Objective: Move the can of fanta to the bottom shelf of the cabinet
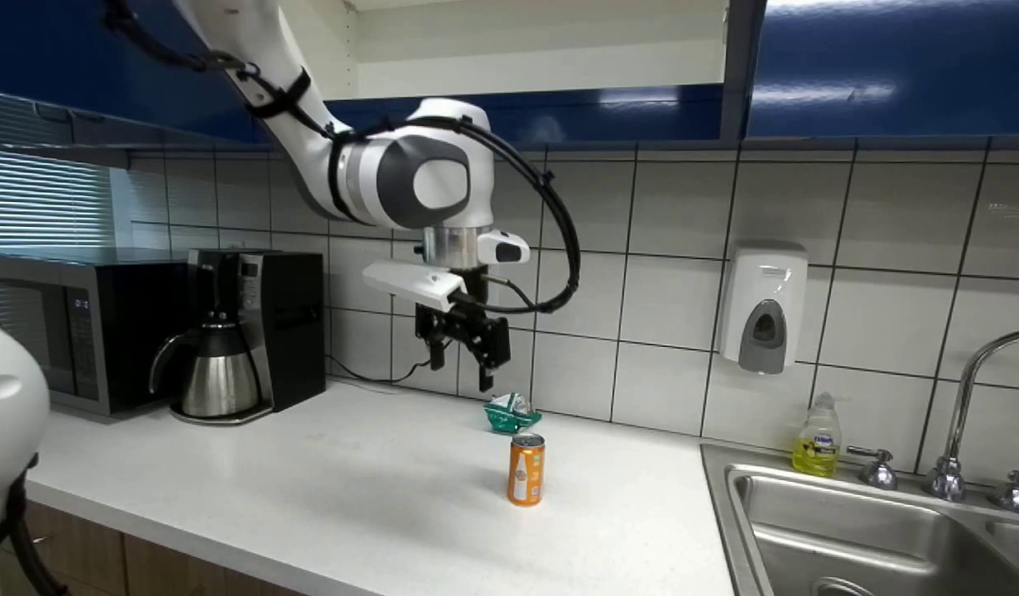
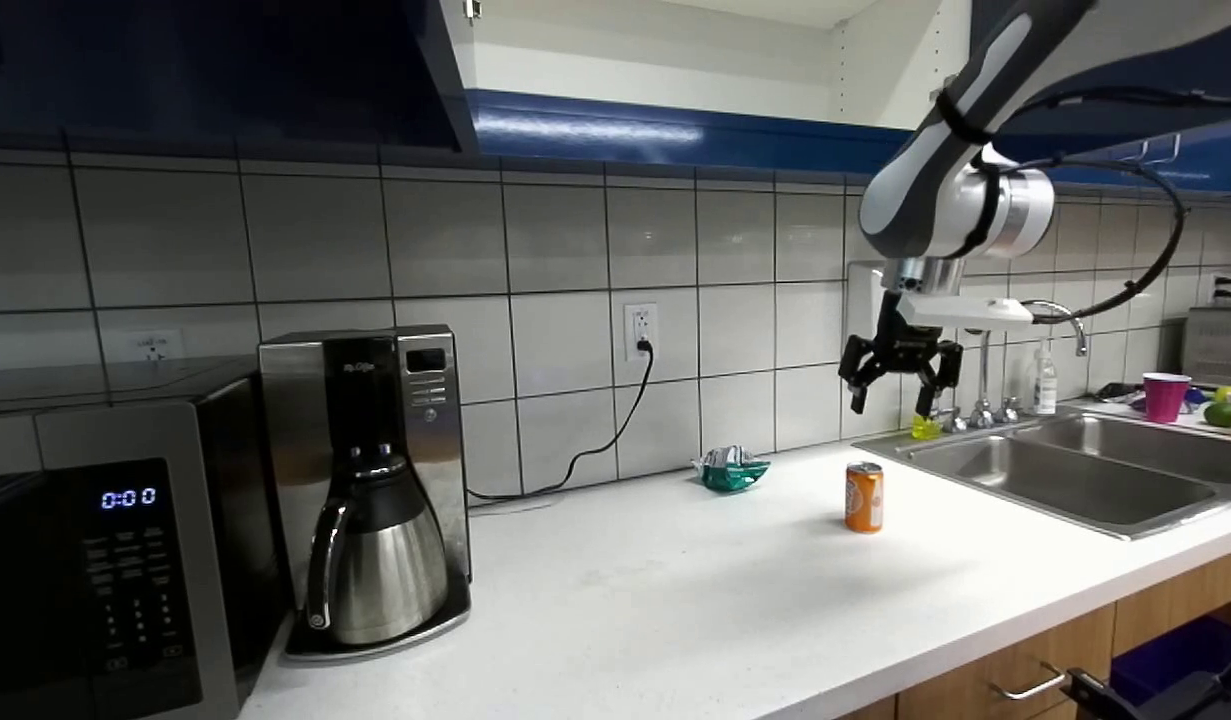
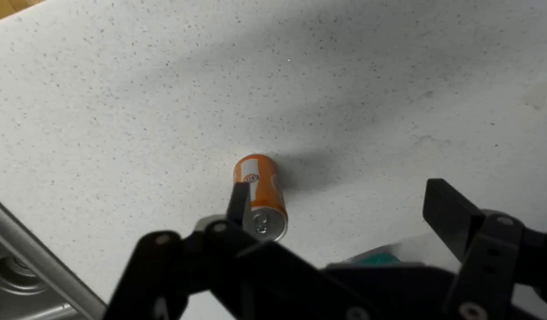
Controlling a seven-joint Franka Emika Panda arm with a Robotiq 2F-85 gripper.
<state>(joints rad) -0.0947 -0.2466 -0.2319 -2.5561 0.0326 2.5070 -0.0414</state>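
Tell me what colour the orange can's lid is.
Silvery grey; the lid shows best in the wrist view.

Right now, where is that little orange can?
In an exterior view, the orange can stands upright on the white counter, left of the sink and in front of the green packet. The open gripper hangs above, not touching it.

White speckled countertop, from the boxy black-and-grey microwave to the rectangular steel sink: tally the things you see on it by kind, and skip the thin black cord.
Appliances: 2 (microwave; upright black-and-silver coffee maker, its round steel carafe included)
Cans: 1 (orange cylindrical metal can)
Packets: 1 (crumpled green-and-silver packet)
Total: 4
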